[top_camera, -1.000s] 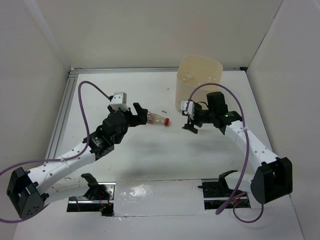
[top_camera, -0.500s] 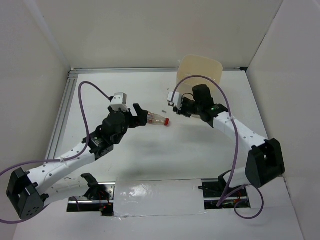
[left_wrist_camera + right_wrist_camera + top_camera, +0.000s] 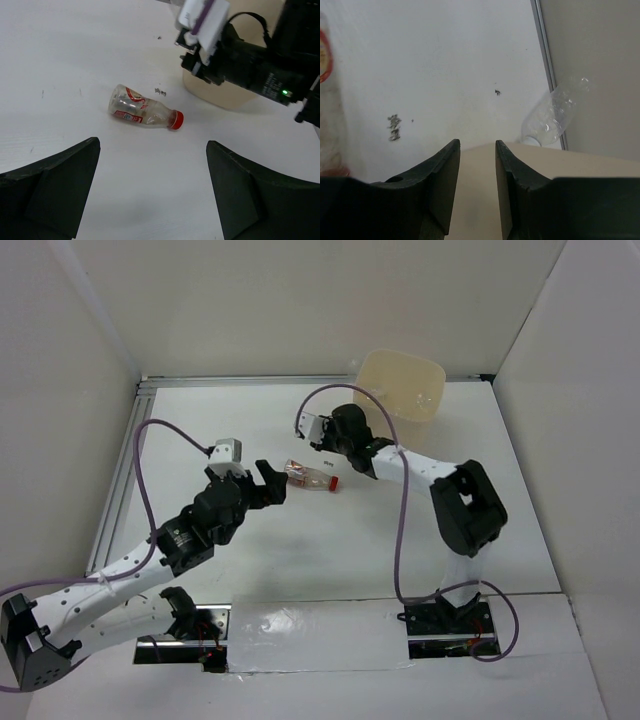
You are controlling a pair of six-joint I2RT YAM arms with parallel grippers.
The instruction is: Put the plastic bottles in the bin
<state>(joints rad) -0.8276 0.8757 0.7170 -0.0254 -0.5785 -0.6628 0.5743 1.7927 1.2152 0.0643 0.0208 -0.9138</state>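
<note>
A short plastic bottle (image 3: 308,476) (image 3: 142,107) with a red cap and reddish label lies on its side mid-table. My left gripper (image 3: 272,483) (image 3: 152,145) is open just left of it, apart from it. The cream bin (image 3: 402,380) (image 3: 225,95) is at the back right and looks tilted; a clear bottle (image 3: 428,398) glints inside. My right gripper (image 3: 320,443) (image 3: 477,144) hangs at the bin's left side, jaws a narrow gap apart, with beige wall (image 3: 580,190) behind them. Another clear bottle (image 3: 554,112) shows past the bin's edge; whether it is inside I cannot tell.
A metal rail (image 3: 250,381) runs along the table's back edge and another down the left side (image 3: 118,475). White walls close in the left, back and right. A small ink mark (image 3: 328,462) is on the table by the red-capped bottle.
My right arm has swung left, from in front of the bin to its left side. The bin has not moved. My left arm drew back slightly, still open.
</note>
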